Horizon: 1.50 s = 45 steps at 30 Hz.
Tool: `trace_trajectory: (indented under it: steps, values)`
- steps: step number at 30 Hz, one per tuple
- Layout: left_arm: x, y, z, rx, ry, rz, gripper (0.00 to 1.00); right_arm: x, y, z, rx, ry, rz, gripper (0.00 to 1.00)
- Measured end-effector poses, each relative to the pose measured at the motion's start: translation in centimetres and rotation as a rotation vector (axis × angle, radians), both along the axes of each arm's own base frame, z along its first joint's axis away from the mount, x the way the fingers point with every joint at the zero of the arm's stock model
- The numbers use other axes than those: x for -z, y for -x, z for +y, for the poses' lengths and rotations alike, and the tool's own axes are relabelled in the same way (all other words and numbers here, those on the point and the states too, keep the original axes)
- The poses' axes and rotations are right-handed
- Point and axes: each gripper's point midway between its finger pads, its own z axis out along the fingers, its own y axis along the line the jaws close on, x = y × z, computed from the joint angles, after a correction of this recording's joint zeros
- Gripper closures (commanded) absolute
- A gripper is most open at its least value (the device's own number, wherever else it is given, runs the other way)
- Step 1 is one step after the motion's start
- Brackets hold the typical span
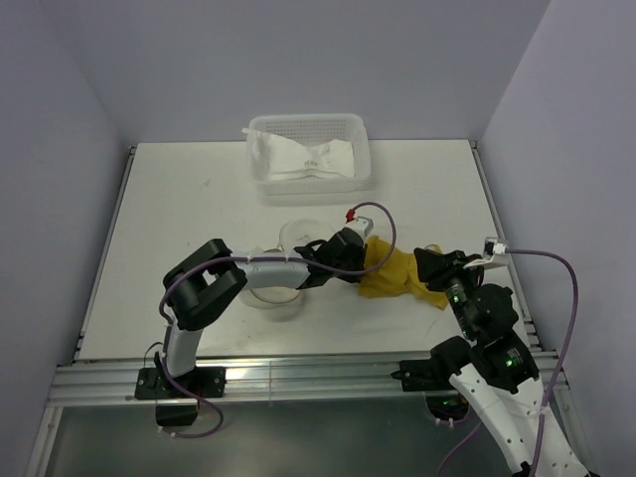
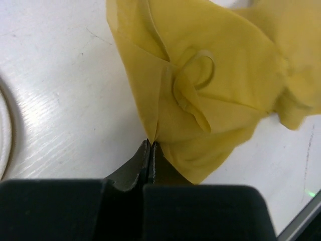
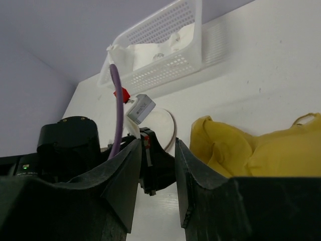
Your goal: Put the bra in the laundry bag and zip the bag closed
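Grasping step: the left gripper [image 2: 151, 145] has its jaws closed on the edge of the bra [image 2: 210, 75], which lies on the worktop [image 2: 60, 100] beside the laundry bag [image 1: 292, 232]. The right gripper [image 3: 157, 150] has open, empty jaws. Next, I think: lift it over the bag.

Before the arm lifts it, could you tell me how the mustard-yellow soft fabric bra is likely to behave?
The mustard-yellow fabric bra looks floppy: it lies crumpled in soft folds, so it would probably sag and drape. Its thin, slightly see-through cloth suggests it is light. A small strap loop might snag.
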Motion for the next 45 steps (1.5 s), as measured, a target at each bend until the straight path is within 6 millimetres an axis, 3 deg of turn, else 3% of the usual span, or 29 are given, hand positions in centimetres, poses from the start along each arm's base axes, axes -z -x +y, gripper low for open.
trace_trajectory:
  steps: [4, 12, 16, 22, 28, 30, 37, 41, 45]
  values:
    - [-2.2, 0.3, 0.6, 0.008, 0.027, -0.031, 1.00, 0.1, -0.1, 0.3, -0.011, -0.003, -0.001, 0.48]
    - [-15.2, 0.9, 1.7, 0.058, 0.181, -0.191, 1.00, 1.6, -2.8, 3.3, -0.117, 0.030, -0.002, 0.27]
    - [-19.5, 1.5, 2.8, 0.099, 0.175, -0.240, 1.00, 2.1, -4.0, 5.1, -0.196, 0.085, 0.003, 0.18]
    - [-24.1, 2.6, 5.5, 0.170, 0.097, -0.317, 1.00, -1.5, -3.9, 7.8, -0.372, 0.178, -0.145, 0.02]
    - [-28.2, 4.4, 8.0, 0.261, 0.062, -0.385, 1.00, -5.9, -2.6, 8.8, -0.498, 0.262, -0.342, 0.01]
    - [-29.4, 5.2, 8.9, 0.290, 0.063, -0.406, 1.00, -6.6, -2.4, 9.0, -0.544, 0.275, -0.374, 0.01]
    - [-33.0, 7.7, 11.2, 0.367, 0.110, -0.459, 1.00, -7.0, -2.4, 11.5, -0.802, 0.278, -0.344, 0.05]
    - [-33.7, 8.6, 11.6, 0.395, 0.134, -0.464, 1.00, -6.4, -0.9, 12.8, -0.939, 0.247, -0.323, 0.06]
    - [-33.7, 9.1, 11.4, 0.420, 0.143, -0.456, 1.00, -7.4, 1.2, 13.9, -1.035, 0.231, -0.375, 0.18]
